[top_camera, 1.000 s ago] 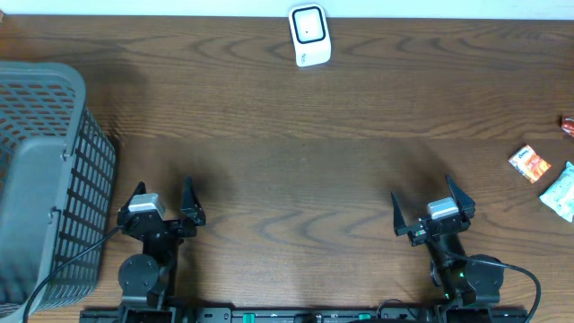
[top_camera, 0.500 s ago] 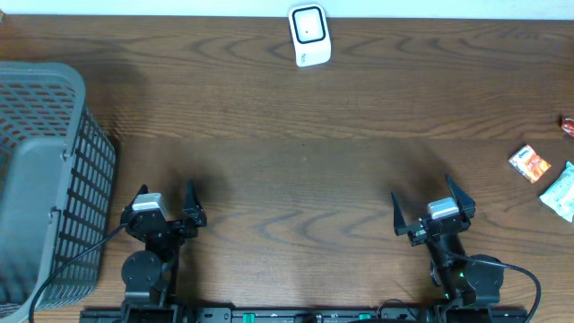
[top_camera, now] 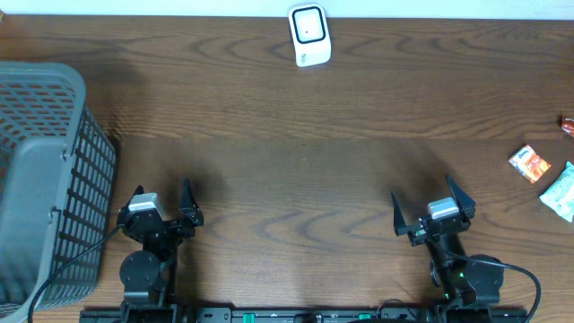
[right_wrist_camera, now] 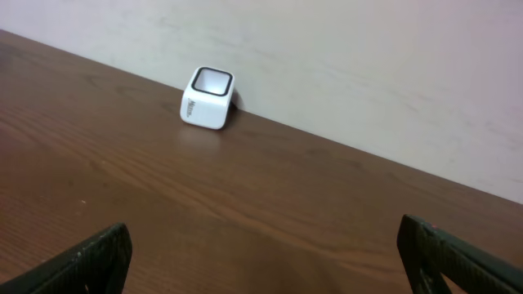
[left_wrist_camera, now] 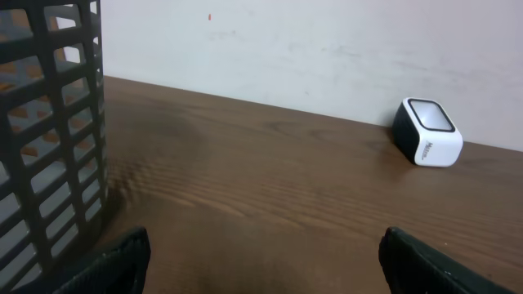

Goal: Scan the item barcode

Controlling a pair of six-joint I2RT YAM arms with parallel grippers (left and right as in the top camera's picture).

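Note:
A white barcode scanner (top_camera: 309, 34) with a dark window stands at the table's far edge, centre; it also shows in the left wrist view (left_wrist_camera: 429, 132) and the right wrist view (right_wrist_camera: 208, 98). Small packaged items lie at the far right: an orange packet (top_camera: 529, 163), a pale blue-green packet (top_camera: 561, 191) and a red one (top_camera: 568, 125) cut by the frame edge. My left gripper (top_camera: 162, 199) (left_wrist_camera: 265, 265) is raised at the front left, open and empty. My right gripper (top_camera: 423, 199) (right_wrist_camera: 265, 261) is at the front right, open and empty, well short of the packets.
A large grey mesh basket (top_camera: 40, 179) fills the left side, close beside the left gripper, and its wall shows in the left wrist view (left_wrist_camera: 49, 122). A pale wall runs behind the table's far edge. Brown wood table (top_camera: 296, 152) lies between the arms and the scanner.
The left gripper nudged slightly right and came back. The right arm and all objects are as they were.

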